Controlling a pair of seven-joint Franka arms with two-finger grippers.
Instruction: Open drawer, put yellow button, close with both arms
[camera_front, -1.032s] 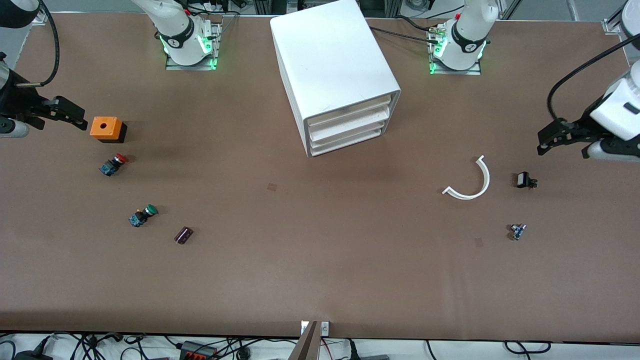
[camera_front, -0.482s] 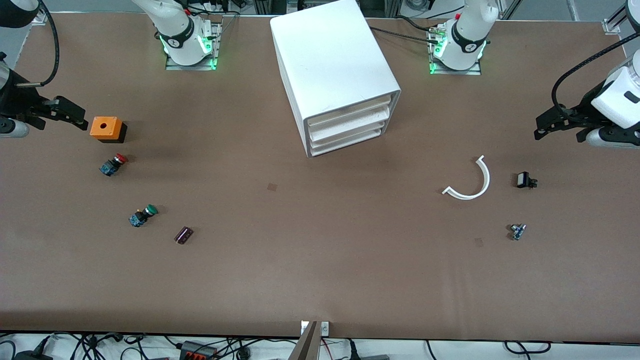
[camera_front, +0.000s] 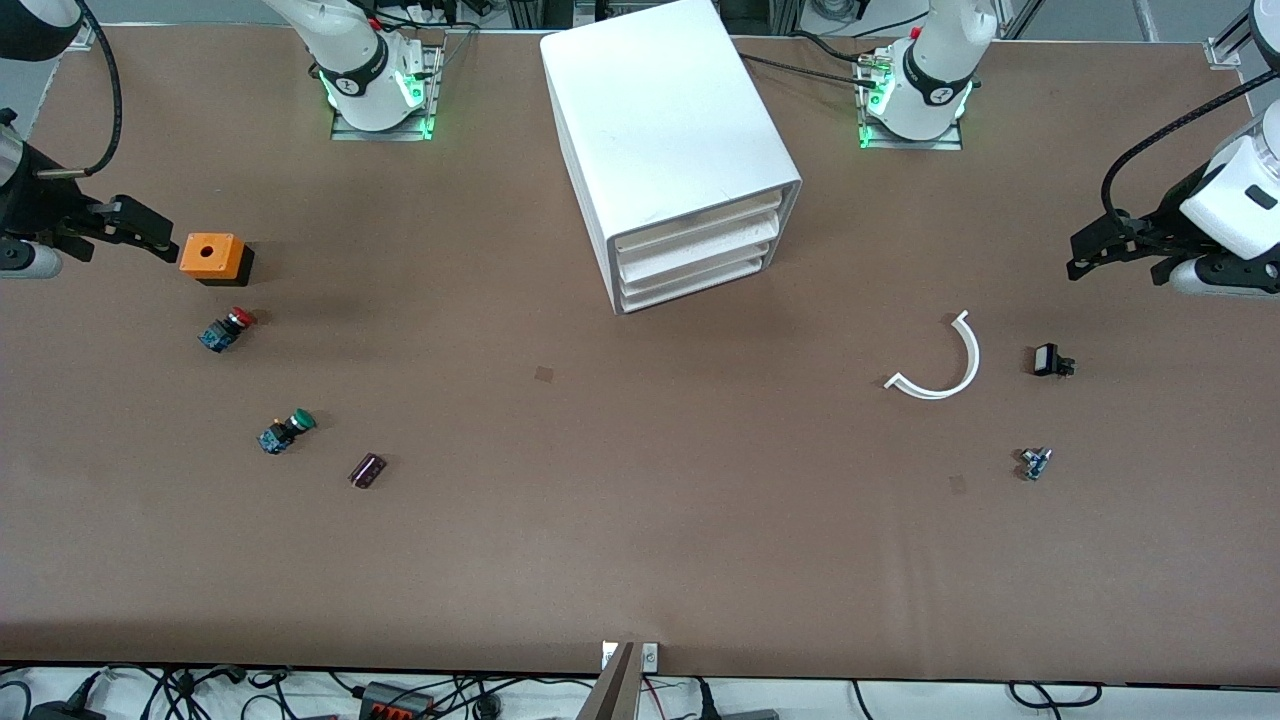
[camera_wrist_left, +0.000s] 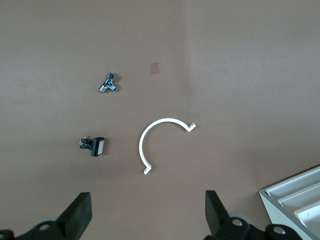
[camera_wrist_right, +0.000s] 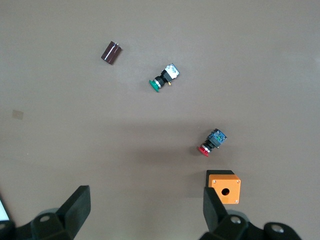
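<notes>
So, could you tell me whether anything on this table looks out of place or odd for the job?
Yes: no yellow-capped button shows. Only a red-capped button and a green-capped button lie near an orange box. The white cabinet sits askew, all drawers shut. Left gripper and right gripper hang open.

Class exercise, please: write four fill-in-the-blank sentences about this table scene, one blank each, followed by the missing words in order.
1. All three drawers of the white cabinet are ____.
2. The orange box has a round ____ in its top.
3. The red-capped button lies nearer to the orange box than the ____-capped button does.
4. The left pincer and the right pincer both hold ____.

Missing words: closed; hole; green; nothing
</notes>
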